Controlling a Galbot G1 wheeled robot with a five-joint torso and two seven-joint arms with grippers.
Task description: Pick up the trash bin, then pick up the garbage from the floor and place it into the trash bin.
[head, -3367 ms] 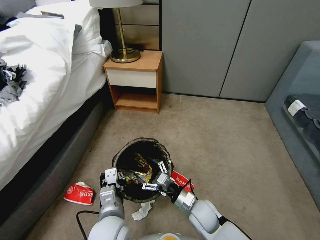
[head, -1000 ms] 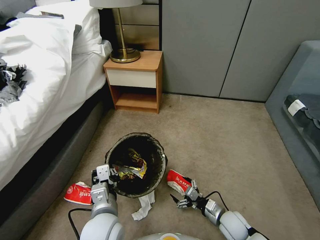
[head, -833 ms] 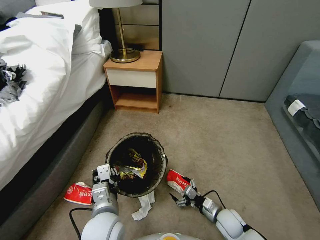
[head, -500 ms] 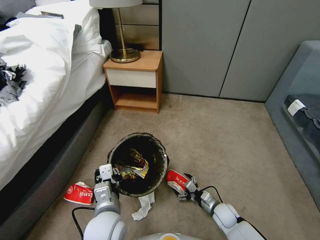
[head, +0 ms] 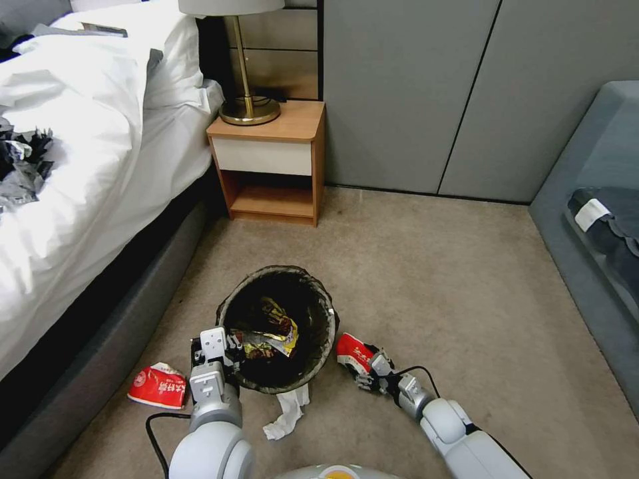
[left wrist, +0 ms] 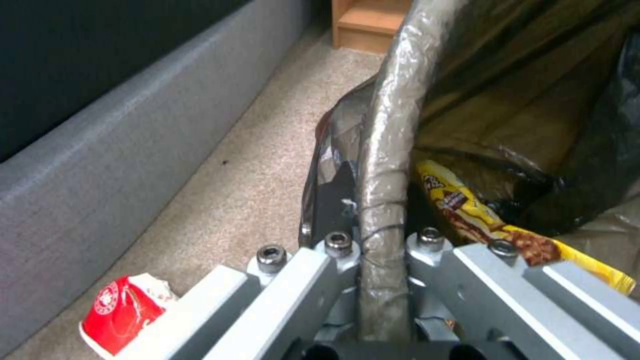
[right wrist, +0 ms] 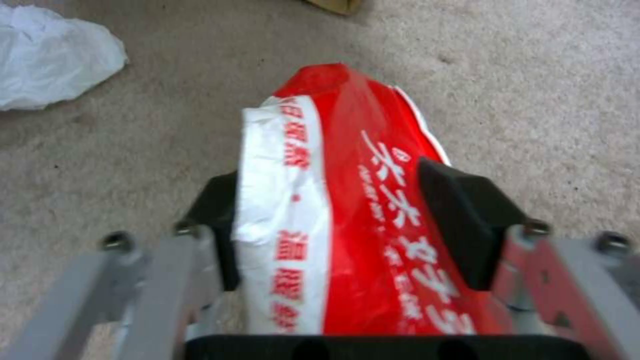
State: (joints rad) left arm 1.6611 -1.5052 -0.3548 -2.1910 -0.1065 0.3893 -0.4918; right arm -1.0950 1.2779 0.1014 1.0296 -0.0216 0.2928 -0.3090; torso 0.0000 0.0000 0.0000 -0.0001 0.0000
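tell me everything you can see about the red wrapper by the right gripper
The red-and-white wrapper is crinkled glossy plastic with white print on the red and red print on the white. It lies on the beige carpet, just right of the trash bin. The right gripper has its dark pads on both of its sides.

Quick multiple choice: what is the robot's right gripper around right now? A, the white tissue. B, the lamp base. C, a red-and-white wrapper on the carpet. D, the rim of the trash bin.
C: the right gripper has its pads on either side of the red-and-white wrapper lying on the carpet, beside the trash bin.
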